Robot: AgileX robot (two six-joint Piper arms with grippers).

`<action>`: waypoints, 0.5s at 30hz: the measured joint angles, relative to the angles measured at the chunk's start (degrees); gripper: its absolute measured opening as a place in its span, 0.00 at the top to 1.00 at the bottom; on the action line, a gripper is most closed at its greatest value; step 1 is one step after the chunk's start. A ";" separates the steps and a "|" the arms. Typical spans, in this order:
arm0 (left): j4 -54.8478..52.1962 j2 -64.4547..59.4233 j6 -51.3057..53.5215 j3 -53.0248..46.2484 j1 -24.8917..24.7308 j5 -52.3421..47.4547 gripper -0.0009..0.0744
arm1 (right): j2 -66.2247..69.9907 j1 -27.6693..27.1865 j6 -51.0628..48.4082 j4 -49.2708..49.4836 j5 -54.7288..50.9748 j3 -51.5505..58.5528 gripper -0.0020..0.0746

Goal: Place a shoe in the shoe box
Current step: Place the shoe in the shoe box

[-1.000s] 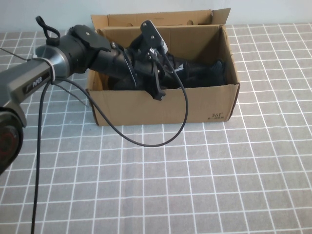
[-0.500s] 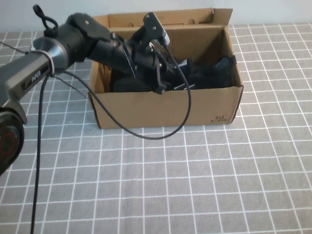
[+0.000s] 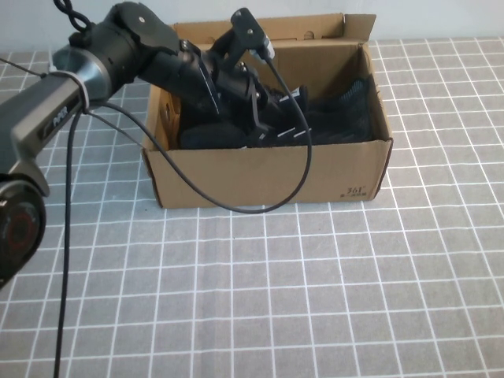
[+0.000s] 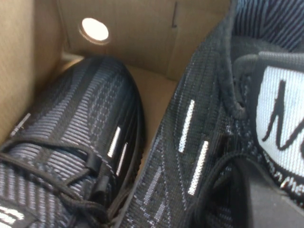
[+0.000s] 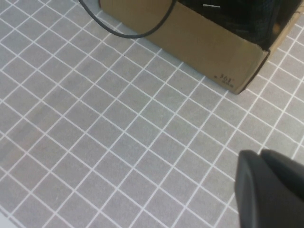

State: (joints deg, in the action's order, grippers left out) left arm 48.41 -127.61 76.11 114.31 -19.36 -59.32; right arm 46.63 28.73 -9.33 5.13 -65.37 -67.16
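The brown cardboard shoe box stands open at the back of the table. Two black knit shoes lie inside it: one on the left side, the other stretching to the right. My left gripper reaches down into the box and is shut on the right-hand shoe near its tongue. In the left wrist view this shoe lies beside the other shoe, with one finger at the tongue's white label. My right gripper is shut and empty above the table, out of the high view.
A black cable hangs from the left arm over the box's front wall onto the grey checked tablecloth. The box's lid flap stands up at the back. The box corner shows in the right wrist view.
My left arm has moved up a little in the box with the shoe. The shoe now lies further right, and the box has shifted slightly.
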 joint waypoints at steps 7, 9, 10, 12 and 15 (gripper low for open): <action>0.13 -2.42 0.00 0.11 0.00 -0.81 0.96 | 3.49 0.00 -1.04 0.00 0.00 0.00 0.99; 0.12 -2.93 0.00 0.11 -0.02 -0.80 0.96 | 4.38 0.00 -1.21 0.03 0.00 0.00 0.99; 0.12 -2.95 0.00 0.11 -0.12 -0.80 0.96 | 4.87 0.00 -1.30 0.13 0.00 0.00 0.99; 0.12 -3.07 0.00 0.11 -0.12 -0.84 0.96 | 5.39 0.00 -1.45 0.15 0.00 0.00 0.99; 0.23 -3.07 0.00 0.11 -0.12 -0.84 0.95 | 5.89 0.00 -1.62 0.25 0.00 0.06 0.99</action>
State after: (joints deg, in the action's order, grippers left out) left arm 48.64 -130.67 76.11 114.43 -19.47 -60.16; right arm 52.52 28.73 -10.95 5.39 -65.37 -67.10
